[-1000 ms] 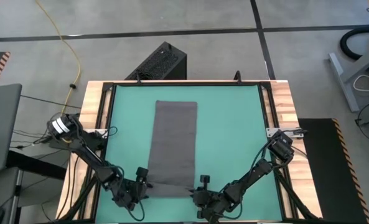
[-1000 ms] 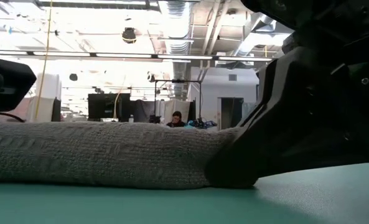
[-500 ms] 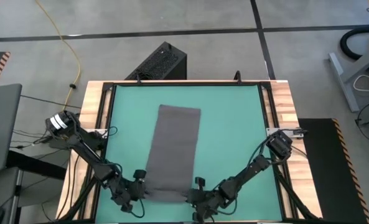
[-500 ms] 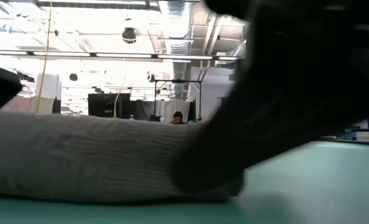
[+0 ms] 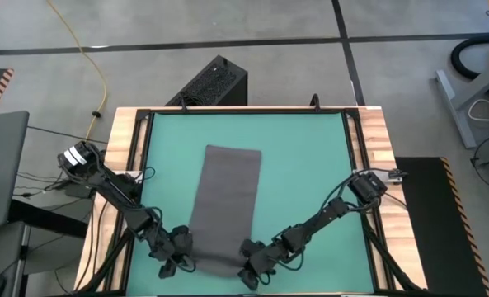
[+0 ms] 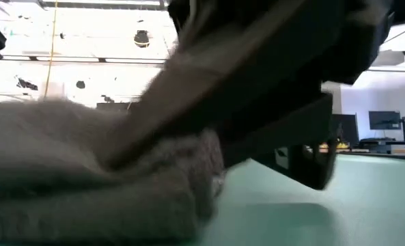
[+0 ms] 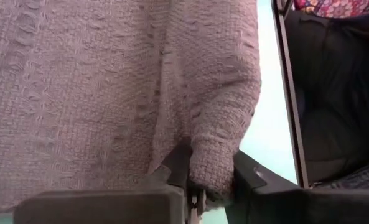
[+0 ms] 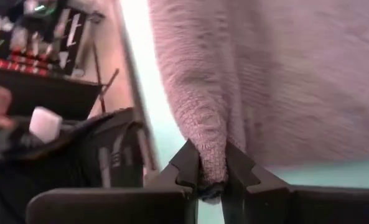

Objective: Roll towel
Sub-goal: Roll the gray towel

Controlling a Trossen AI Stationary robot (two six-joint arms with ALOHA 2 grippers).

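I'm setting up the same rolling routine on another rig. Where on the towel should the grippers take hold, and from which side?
Grip the towel at its two near-end corners, from the near edge: it lies lengthwise, so rolling starts there. Left gripper and right gripper pinch those corners.

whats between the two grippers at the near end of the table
The towel's near edge spans it. The left gripper and right gripper each pinch a corner, as both wrist views show.
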